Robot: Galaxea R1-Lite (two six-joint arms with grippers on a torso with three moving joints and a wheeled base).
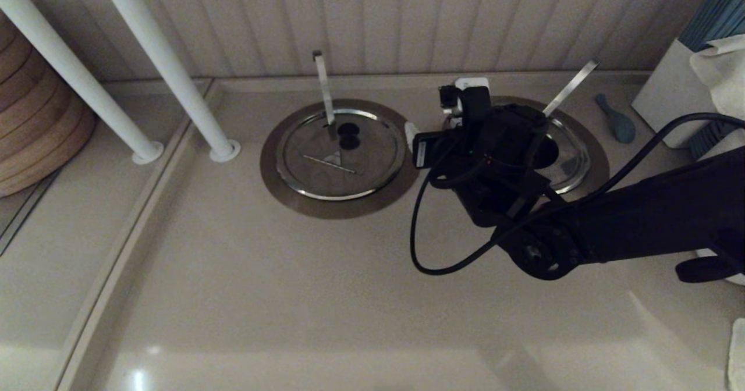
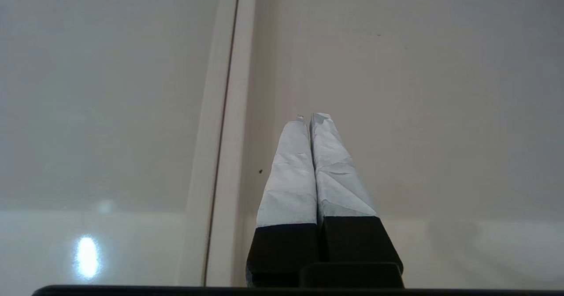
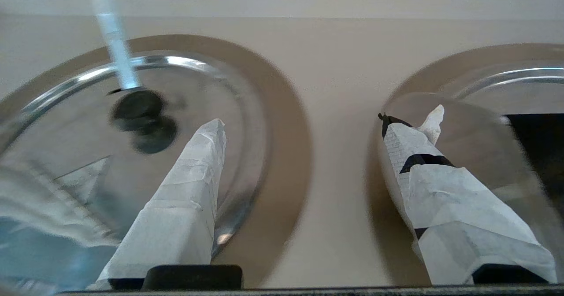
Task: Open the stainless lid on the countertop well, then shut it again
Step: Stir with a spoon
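A twin round steel disc (image 1: 340,155) covers the left hole. Just right, the right gripper (image 3: 304,133) hovers, fingers apart, at the left edge of the round shiny stainless lid (image 1: 567,161) on the grey-brown-collared countertop well (image 1: 599,164). The left gripper (image 2: 313,119), fingers together, is over bare counter.

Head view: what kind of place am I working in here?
Probably a commercial kitchen or serving counter: two round steel-collared wells sunk into a beige countertop, the left lid shut, the stainless lid under the right gripper, bamboo steamers stacked left.
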